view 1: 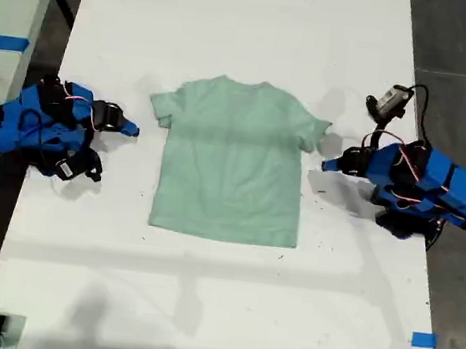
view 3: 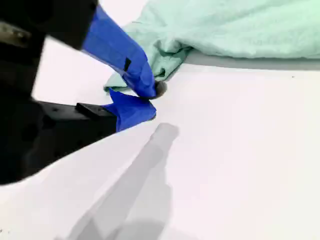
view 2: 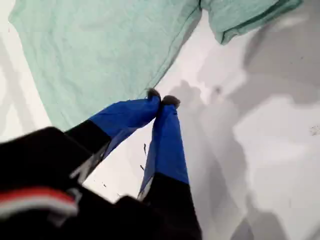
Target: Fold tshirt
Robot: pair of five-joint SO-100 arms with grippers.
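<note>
Tshirt (view 1: 233,162), pale mint, lies flat mid-table (view 1: 201,306); you have bare white all round. My first gripper (view 2: 161,98) seems pinched empty; my second gripper (view 3: 150,95) sits closed beside a sleeve.

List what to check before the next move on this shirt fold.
1. T-shirt flat, unfolded, both sleeves out: ok.
2. My first gripper open for a grasp: not ok; jaws shut over bare table beside the shirt's side edge.
3. My second gripper open for a grasp: not ok; jaws shut.
4. Second gripper clear of the sleeve: cannot tell from its wrist view; the exterior view suggests a small gap.
5. Both arms off the cloth in the exterior view: ok.
</note>
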